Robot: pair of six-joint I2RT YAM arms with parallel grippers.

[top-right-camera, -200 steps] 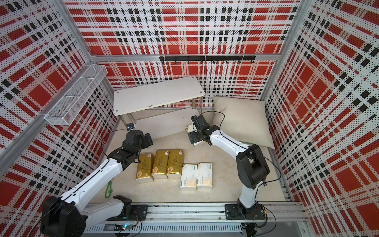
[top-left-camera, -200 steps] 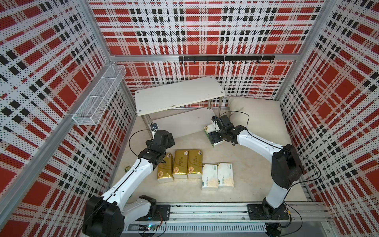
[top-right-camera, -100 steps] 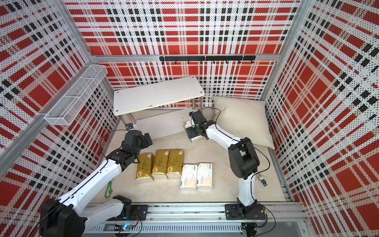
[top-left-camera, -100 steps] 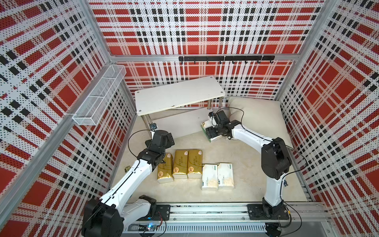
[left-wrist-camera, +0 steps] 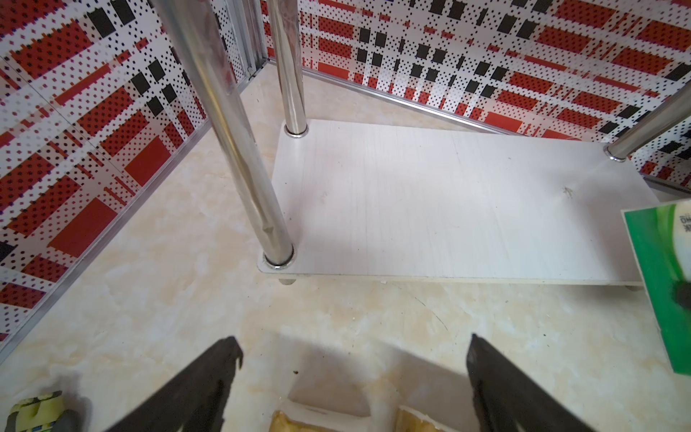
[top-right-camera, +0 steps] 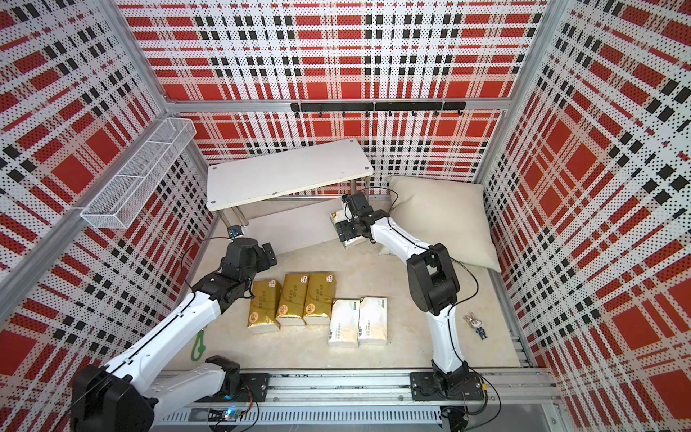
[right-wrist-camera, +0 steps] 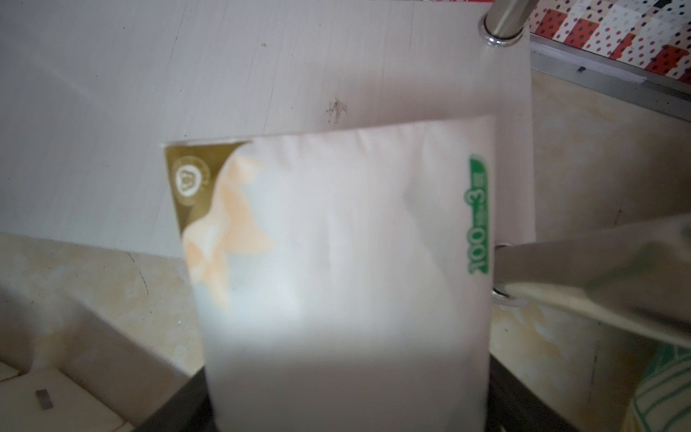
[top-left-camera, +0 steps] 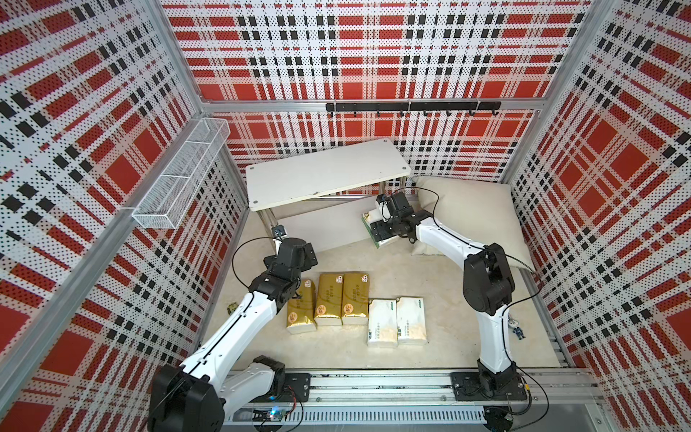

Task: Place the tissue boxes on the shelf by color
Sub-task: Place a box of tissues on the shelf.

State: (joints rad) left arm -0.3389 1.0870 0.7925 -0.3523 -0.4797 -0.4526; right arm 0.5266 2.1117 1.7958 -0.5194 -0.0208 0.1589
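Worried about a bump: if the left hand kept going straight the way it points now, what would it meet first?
Probably the shelf: its lower board's front edge lies straight ahead of the open left hand, across bare floor. Depth is unclear.

red plaid walls, beige marbled floor

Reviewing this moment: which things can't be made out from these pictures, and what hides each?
- Right pincer: right wrist view filled by the held white tissue pack; fingertips covered, lower part blurred.
- Shelf: in both top views its top board hides most of the lower board.
- Left pincer: hidden under the arm in both top views.
- Small figure: too small to identify.
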